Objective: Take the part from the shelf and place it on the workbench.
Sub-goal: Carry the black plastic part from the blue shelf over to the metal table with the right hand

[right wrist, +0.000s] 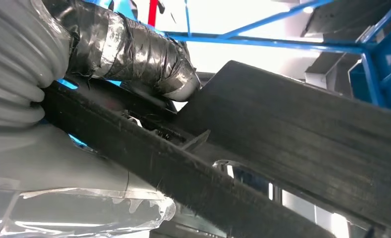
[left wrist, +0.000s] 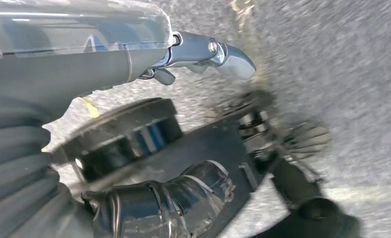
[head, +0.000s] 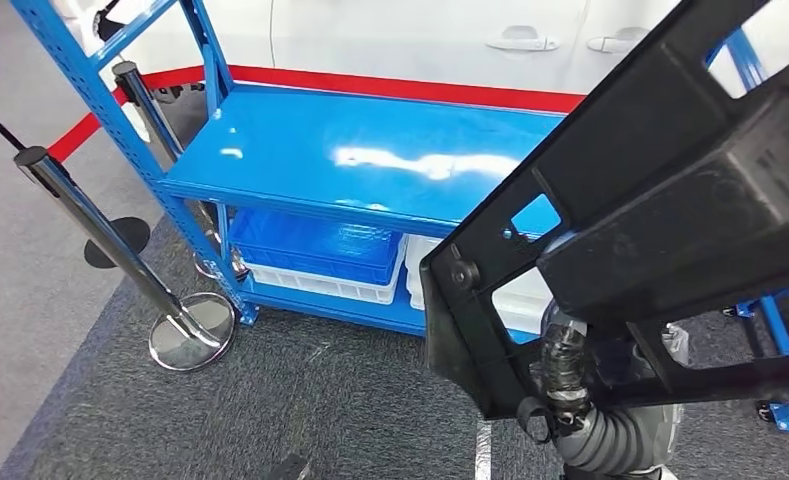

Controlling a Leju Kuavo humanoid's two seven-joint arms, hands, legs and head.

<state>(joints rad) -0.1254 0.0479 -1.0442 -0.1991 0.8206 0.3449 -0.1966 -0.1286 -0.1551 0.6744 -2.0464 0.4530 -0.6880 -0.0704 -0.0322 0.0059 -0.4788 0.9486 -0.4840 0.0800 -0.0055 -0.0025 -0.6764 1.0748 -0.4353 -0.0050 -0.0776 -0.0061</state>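
At the far left of the head view, two chrome stanchion posts [head: 100, 245] stand on round bases on the grey carpet [head: 270, 400]. Just right of them, across the upper middle of the frame, is the blue shelf [head: 370, 150], its glossy top board bare; beneath it a blue crate [head: 315, 245] sits on a white crate [head: 320, 283]. Behind the shelf runs a red band under a white car door [head: 420, 35].

The right side of the frame is taken up by the part [head: 650, 200], a large black plastic frame with ribs and cut-out openings, lifted off the shelf and held tilted in front of the camera. The right hand [head: 565, 375] grips it from below at lower right; in the right wrist view, tape-wrapped fingers [right wrist: 134, 54] clamp over the part's black edge [right wrist: 262, 139].

In the blurred left wrist view, the left hand [left wrist: 183, 59] hangs over the carpet, and its fingers seem extended with nothing between them.
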